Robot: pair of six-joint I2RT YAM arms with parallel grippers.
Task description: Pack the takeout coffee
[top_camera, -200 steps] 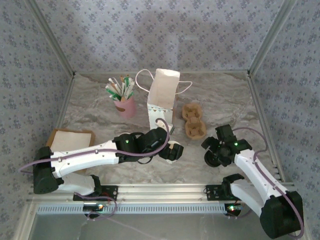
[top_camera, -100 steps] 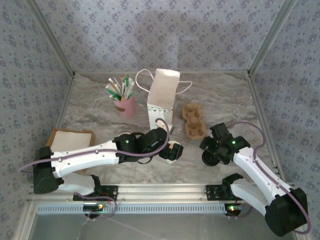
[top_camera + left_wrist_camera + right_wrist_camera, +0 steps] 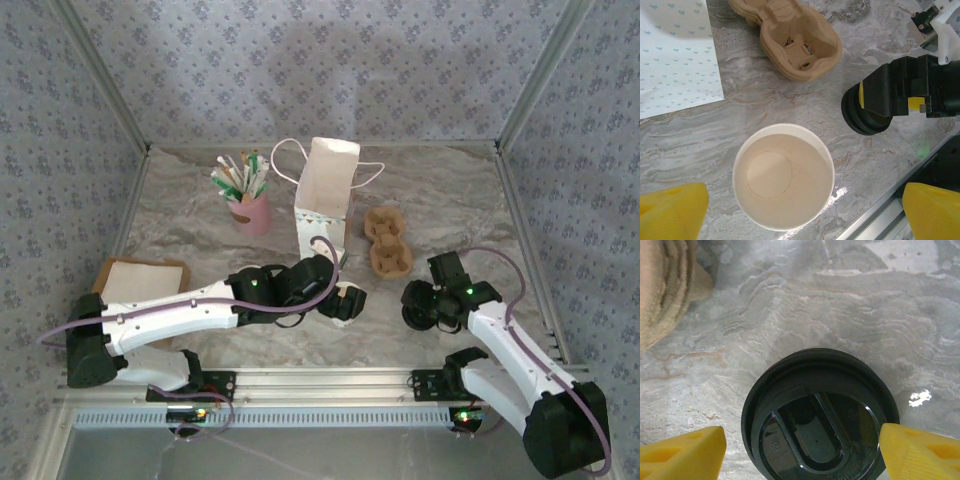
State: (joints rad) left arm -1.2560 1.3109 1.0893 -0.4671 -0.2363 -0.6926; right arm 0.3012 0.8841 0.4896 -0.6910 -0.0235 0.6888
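Observation:
An empty white paper cup (image 3: 783, 175) stands upright on the marble table, and my left gripper (image 3: 800, 210) is open with a yellow finger well clear on each side. From above, the cup (image 3: 345, 300) sits at the tip of the left arm. A black coffee lid (image 3: 820, 430) lies flat on the table between the fingers of my right gripper (image 3: 800, 455). The right finger (image 3: 920, 452) is at the lid's rim and the left finger (image 3: 682, 455) stands apart, so this gripper is open. The lid (image 3: 865, 117) is to the right of the cup.
A brown two-cup carrier (image 3: 387, 243) lies behind the lid, next to the upright white paper bag (image 3: 325, 195). A pink holder with stirrers (image 3: 250, 210) stands at the back left. A cardboard tray of napkins (image 3: 140, 280) is at the left edge. A metal rail (image 3: 330, 380) runs along the near side.
My right gripper has shifted slightly over the black lid and its fingers have drawn closer together around it. The left arm and the cup have not moved.

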